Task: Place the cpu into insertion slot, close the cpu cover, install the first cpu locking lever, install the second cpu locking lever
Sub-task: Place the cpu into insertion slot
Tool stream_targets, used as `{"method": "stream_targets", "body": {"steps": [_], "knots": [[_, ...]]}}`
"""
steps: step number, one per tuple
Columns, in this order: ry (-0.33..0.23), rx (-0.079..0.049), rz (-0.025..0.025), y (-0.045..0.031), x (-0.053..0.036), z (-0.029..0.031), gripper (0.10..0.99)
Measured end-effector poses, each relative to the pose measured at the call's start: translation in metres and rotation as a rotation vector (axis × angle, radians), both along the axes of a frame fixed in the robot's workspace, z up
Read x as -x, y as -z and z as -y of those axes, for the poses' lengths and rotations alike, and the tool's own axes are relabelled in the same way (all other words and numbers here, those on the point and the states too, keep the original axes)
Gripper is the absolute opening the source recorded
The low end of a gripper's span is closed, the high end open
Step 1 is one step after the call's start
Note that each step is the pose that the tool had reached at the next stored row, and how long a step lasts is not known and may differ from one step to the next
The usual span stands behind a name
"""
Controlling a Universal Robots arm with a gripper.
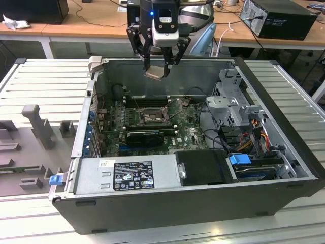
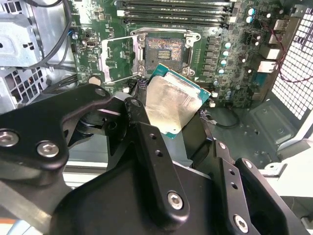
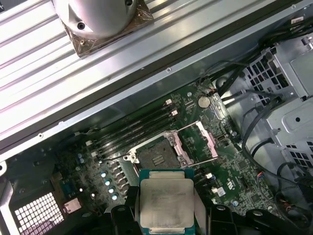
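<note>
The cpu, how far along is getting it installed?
Done: the gripper is shut on the cpu, lifted clear. In hand: it hangs above the open case. Left: the insertion slot sits empty, the cpu cover lies flipped open beside it, so seating, closing and both locking steps remain.

Open air straight down from gripper [image 1: 160, 64] and clamped chip [image 1: 156, 71] to bare socket [image 1: 152, 116]. Around socket in the exterior view: memory slots [image 1: 147, 100] at 12 o'clock, raised cover frame [image 1: 175, 108] and cables [image 1: 202, 109] at 3, drive cage [image 1: 229, 104] farther at 3, black card [image 1: 144, 136] at 6.
</note>
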State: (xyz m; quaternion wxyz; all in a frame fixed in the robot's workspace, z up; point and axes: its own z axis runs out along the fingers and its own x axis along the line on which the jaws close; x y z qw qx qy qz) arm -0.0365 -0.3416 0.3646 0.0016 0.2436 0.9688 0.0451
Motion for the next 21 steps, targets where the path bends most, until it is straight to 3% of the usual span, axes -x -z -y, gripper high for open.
{"method": "stream_targets", "body": {"steps": [21], "knots": [[0.081, 0.001, 0.0000, 0.0004, 0.0000, 0.0000, 0.533]]}}
